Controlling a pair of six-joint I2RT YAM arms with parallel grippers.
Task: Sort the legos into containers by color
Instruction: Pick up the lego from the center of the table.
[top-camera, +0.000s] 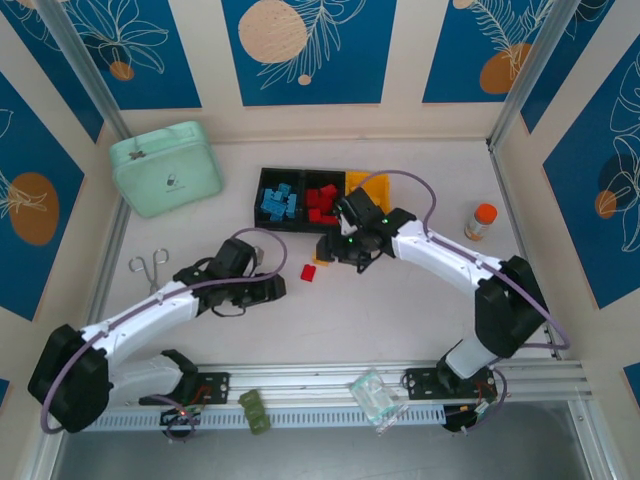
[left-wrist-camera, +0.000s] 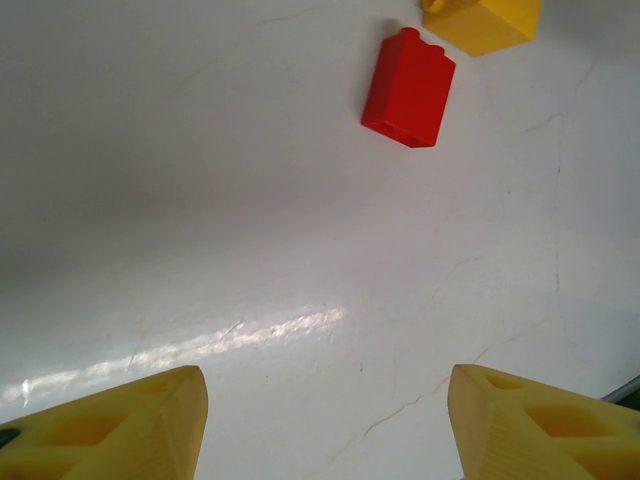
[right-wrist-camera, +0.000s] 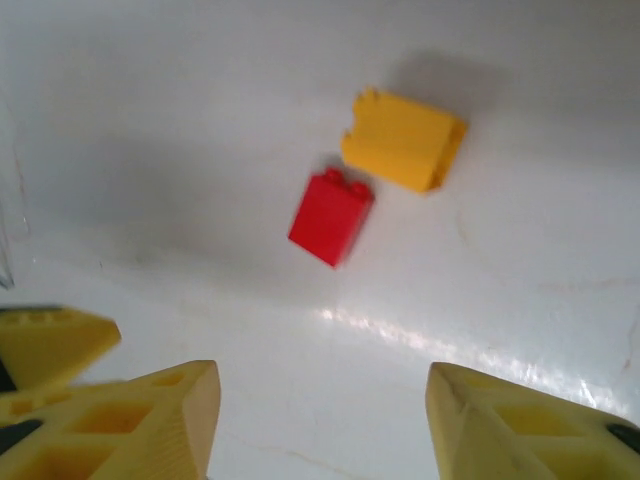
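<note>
Top external view showed the three joined containers (top-camera: 302, 180) at the far middle of the table (top-camera: 400, 320): the left black bin held a heap of blue bricks (top-camera: 278, 204), the middle black bin held red bricks (top-camera: 321, 203), and the yellow bin (top-camera: 358, 182) on the right was partly covered by my right arm. One loose red brick (top-camera: 308, 272) lay on the table just in front of the bins, between my two wrists. My left gripper (left-wrist-camera: 325, 430) hung low over bare table with its yellow fingers partly open and nothing between them; in its wrist camera the red brick lay ahead and to the right, on its side, with a yellow brick (left-wrist-camera: 483, 20) just beyond it at the top edge. My right gripper (right-wrist-camera: 320, 430) was likewise partly open and empty, and its camera looked onto the same pair, the red brick nearer and the yellow one just behind it, their corners close enough that I could not tell whether they touched. A mint-green case (top-camera: 165, 168) sat at the far left, scissors (top-camera: 150, 265) lay near the left edge, and an orange-capped bottle (top-camera: 481, 221) stood at the right
</note>
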